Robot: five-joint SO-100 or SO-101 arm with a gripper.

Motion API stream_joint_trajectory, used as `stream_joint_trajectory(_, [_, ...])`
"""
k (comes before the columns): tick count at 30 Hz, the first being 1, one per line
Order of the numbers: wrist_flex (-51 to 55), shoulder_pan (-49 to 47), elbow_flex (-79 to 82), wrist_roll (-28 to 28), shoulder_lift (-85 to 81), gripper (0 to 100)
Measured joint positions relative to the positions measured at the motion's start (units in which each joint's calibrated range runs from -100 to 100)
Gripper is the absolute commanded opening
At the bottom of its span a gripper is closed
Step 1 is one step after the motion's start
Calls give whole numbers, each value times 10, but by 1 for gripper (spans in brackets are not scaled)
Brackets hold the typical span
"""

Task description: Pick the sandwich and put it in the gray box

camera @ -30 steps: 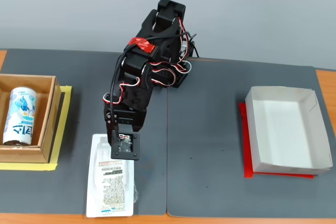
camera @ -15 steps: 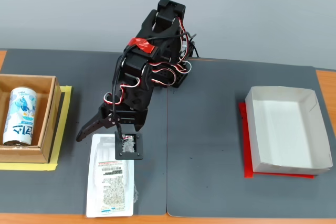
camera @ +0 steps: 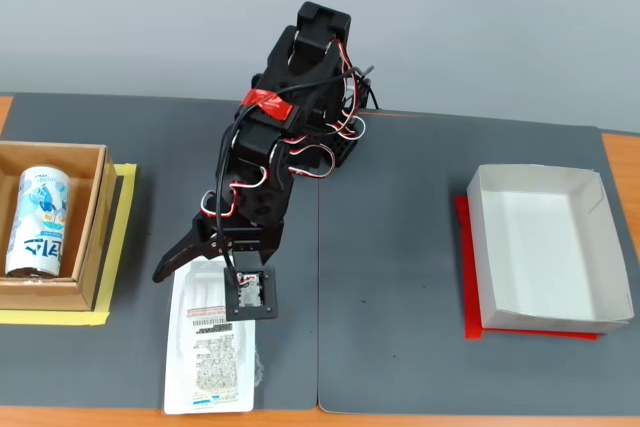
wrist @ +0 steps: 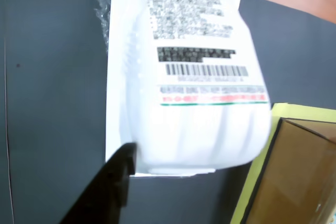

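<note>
Sandwich (camera: 212, 345) lies flat on dark mat (camera: 400, 247) near front edge, label up, left of centre in fixed view. Gripper (camera: 205, 259) is low over pack's top end; one black finger (wrist: 107, 187) is at its corner in wrist view. Jaws apart, nothing clamped. Gray box (camera: 545, 247) is well apart at right. Can (camera: 38, 219) sits in brown box (camera: 92, 227) at left.
</note>
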Motion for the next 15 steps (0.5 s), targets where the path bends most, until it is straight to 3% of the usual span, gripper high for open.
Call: stream_joint_trajectory(15, [-71,23,0,0,76,45])
